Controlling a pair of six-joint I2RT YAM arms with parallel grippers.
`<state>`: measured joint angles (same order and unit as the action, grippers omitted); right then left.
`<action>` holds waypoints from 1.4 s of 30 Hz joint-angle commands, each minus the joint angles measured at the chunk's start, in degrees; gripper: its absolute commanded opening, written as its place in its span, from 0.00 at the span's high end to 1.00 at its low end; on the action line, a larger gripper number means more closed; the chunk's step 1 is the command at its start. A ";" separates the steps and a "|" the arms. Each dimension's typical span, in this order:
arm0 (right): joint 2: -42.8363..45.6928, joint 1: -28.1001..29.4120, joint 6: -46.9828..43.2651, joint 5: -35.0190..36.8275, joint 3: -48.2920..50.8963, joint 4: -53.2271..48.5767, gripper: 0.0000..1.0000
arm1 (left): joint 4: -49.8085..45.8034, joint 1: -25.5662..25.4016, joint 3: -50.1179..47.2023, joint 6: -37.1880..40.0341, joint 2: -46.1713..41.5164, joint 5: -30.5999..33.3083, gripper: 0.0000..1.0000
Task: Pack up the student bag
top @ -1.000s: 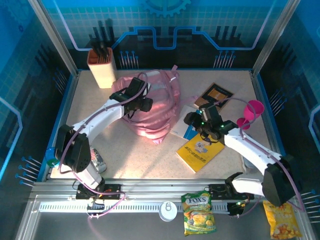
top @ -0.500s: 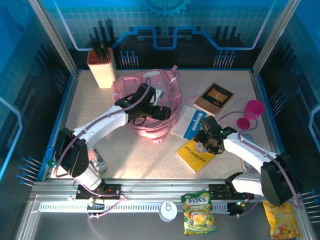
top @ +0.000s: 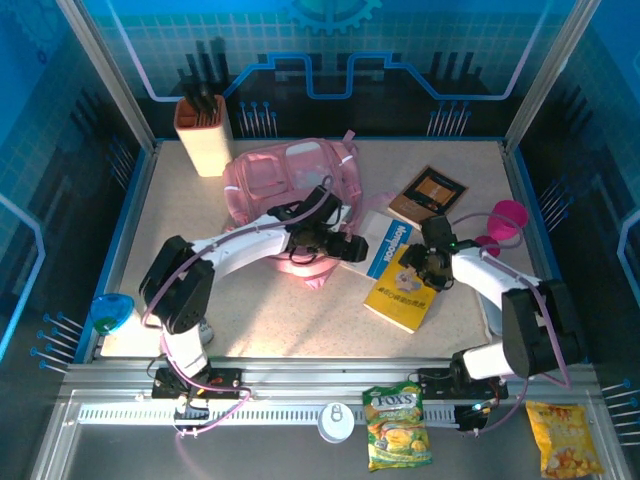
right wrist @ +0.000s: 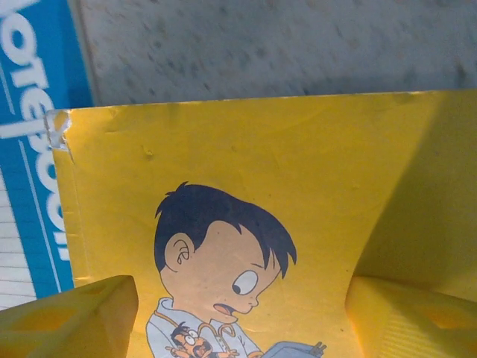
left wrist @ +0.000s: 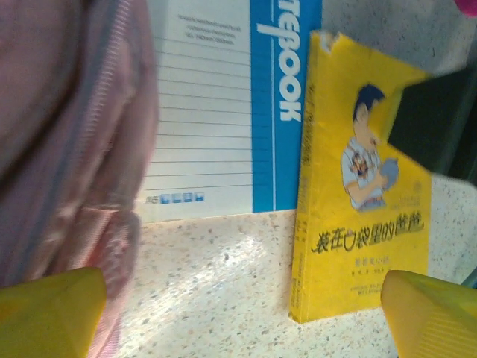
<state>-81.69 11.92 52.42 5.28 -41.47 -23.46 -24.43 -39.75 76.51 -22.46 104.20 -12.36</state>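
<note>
Left fingers (left wrist: 45, 309) slid off soft pink student bag (top: 290, 175), spread empty; right fingers (right wrist: 67, 317) splayed over glossy yellow book (top: 400, 300).

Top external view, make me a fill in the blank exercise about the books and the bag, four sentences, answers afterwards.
1. The book beneath the right tool has a ____ cover.
2. The blue-and-white notebook lies between that book and the ____ student bag.
3. The left tool has its jaws ____, holding nothing.
4. The magenta cup sits near the ____ edge of the table.

Missing words: yellow; pink; open; right.
</note>
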 commanded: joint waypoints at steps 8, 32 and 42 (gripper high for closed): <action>8.50 -1.28 -6.38 -2.63 -0.77 -3.62 0.23 | 2.00 -4.27 6.34 -7.13 7.84 -6.66 0.02; 6.90 -4.68 -2.29 -9.27 8.29 -2.38 0.27 | -0.53 -5.85 17.55 -16.12 22.51 -15.13 0.32; 5.74 -6.21 -1.80 -10.29 9.03 -1.54 0.27 | -2.02 -5.83 20.10 -17.44 25.73 -16.78 0.32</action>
<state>-73.14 6.66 49.95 -3.53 -34.50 -26.04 -24.45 -45.17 94.56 -38.76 128.03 -26.50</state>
